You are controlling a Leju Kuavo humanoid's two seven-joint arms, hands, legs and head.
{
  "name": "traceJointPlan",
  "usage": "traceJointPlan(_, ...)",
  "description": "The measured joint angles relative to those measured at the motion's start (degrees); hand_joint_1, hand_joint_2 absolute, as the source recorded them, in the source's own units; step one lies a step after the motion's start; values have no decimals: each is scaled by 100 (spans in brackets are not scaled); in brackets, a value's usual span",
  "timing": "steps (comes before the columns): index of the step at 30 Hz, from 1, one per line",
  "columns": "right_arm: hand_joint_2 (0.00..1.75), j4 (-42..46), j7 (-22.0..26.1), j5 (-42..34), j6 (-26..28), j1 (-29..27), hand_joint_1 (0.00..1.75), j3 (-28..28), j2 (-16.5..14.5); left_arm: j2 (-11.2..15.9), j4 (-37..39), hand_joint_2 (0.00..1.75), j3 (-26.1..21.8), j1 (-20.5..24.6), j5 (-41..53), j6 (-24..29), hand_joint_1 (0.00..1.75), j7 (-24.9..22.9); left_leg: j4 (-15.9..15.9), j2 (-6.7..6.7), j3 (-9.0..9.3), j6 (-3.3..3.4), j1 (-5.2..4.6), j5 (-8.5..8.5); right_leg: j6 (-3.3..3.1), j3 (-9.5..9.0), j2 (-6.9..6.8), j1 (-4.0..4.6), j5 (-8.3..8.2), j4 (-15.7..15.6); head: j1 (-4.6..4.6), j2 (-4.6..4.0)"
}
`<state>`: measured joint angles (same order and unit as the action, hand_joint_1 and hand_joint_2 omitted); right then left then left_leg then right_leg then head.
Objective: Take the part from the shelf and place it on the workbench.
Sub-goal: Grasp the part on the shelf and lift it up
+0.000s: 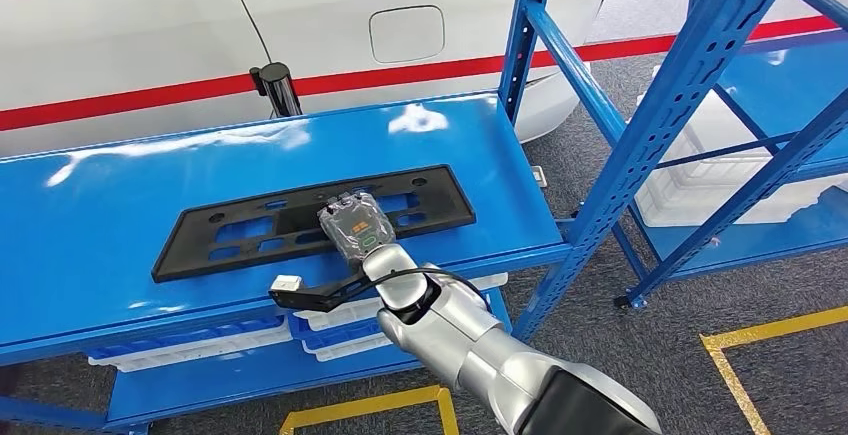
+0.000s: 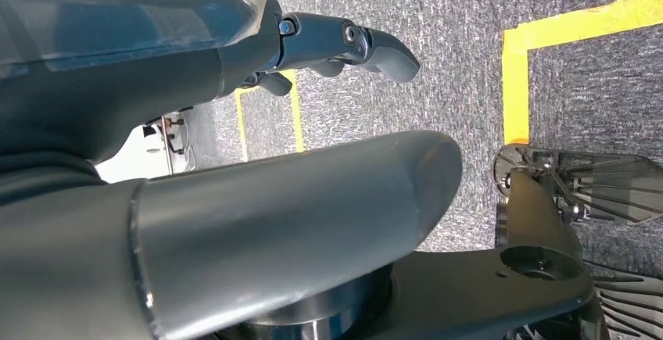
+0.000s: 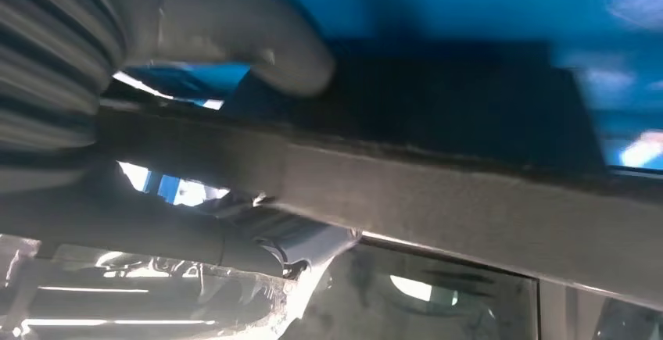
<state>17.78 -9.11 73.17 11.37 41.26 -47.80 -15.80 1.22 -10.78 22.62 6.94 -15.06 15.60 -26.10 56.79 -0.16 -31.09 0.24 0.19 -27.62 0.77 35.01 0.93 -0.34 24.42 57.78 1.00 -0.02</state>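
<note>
Grey, plastic-wrapped, the right hand (image 1: pixel 357 232) grips the near edge of the black part (image 1: pixel 300 220), thumb (image 3: pixel 266 39) underneath. The part is held up off the blue shelf (image 1: pixel 90 215). The left hand (image 2: pixel 344 47) hangs over grey carpet, fingers apart, holding nothing. A white car (image 1: pixel 150 35) stands behind the shelf.

right robot hand (image 1: pixel 357 232): gripping, arm extended forward | left robot hand (image 2: pixel 344 47): hanging, fingers apart
</note>
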Motion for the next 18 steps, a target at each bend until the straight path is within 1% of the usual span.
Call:
traceJointPlan(5, 175, -37, -3, 33, -1, -4, 158, 34, 14, -4, 0, 0, 7, 4, -21, 37, 0, 0, 0, 1, 0, 0, -1, 0, 0, -1, 0, 0, 0, 0, 0, 0)
traceJointPlan(9, 175, -43, 11, 44, 26, -1, 174, 57, 15, -4, 0, 0, 7, 4, -37, 43, 0, 0, 0, 0, 0, 0, -1, 0, 0, -2, 0, -1, 0, 0, 1, 0)
traceJointPlan(15, 175, -42, 184, -96, 255, 14, 175, 176, 11, -4, 0, 0, 7, 4, -38, 39, 0, 0, 0, 0, 0, 0, -1, 0, 0, -2, 0, -1, 0, 0, 1, 0)
traceJointPlan(18, 175, -33, 331, -198, 471, 44, 175, 286, -3, -4, 0, 0, 7, 3, -45, 36, 0, 0, 0, 1, -1, 0, -1, 0, 0, -2, 0, -1, 0, 0, 1, 0)
